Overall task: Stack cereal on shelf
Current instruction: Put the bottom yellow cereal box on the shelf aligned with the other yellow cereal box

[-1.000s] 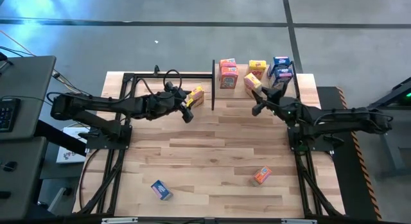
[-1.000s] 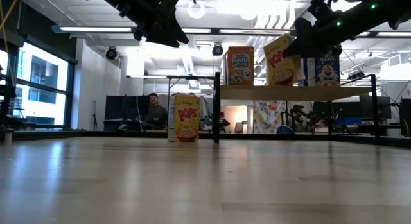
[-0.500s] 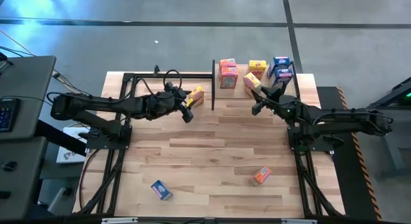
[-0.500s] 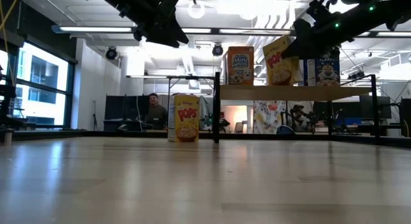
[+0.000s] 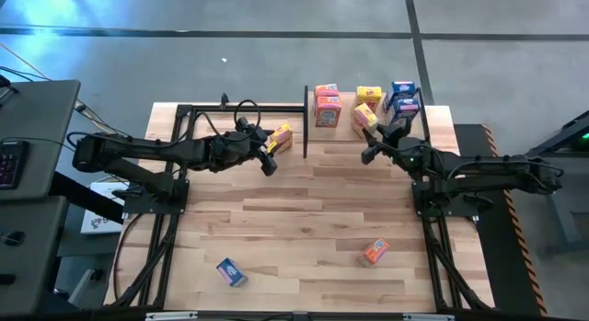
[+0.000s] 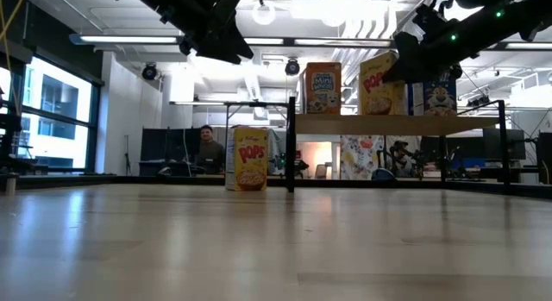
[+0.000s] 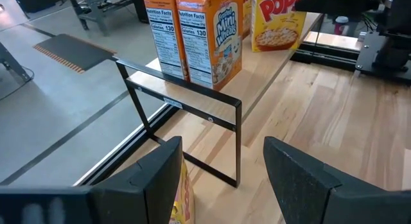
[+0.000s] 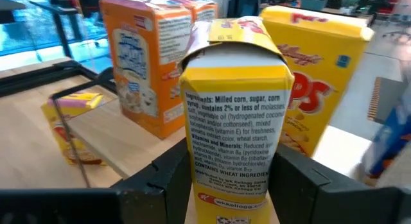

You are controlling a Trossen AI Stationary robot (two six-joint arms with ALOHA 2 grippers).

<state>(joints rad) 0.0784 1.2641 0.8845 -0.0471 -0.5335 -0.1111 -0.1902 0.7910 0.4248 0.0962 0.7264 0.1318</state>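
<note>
— Largest first? Plank-patterned worktop (image 5: 304, 220), filling the middle of the high view, both dark arms reaching in from its sides.

— On it?

— Small light-wood shelf (image 6: 379, 124) on thin black posts at the far edge, right of centre. Standing on its board: two orange boxes (image 5: 327, 102) one behind the other at the left end, a yellow box (image 5: 370, 97) near the middle, blue boxes (image 5: 403, 97) at the right end.

— And the arms?

— Right end effector (image 5: 373, 137) up at the shelf's front edge, clenched on a yellow cereal box (image 8: 234, 121), gripped by its broad faces between the two dark fingers (image 8: 160, 179). Held close to upright, just in front of the yellow box already on the board, between orange and blue. Touching the board or not: cannot tell.

— Left one?

— Left end effector (image 5: 267, 155) hovering left of the shelf, released, fingers (image 7: 302, 179) parted with nothing between them. Directly beneath and beside it, another yellow box (image 6: 250, 159) standing upright on the worktop, next to the shelf's left post.

— Smaller bits?

— Near the front edge, well apart from everything else: a blue box (image 5: 230, 271) lying toward the left, an orange box (image 5: 375, 252) lying toward the right.

— Beyond the worktop?

— A seated person (image 6: 207, 146) far back in the room, seen in the low view.
</note>
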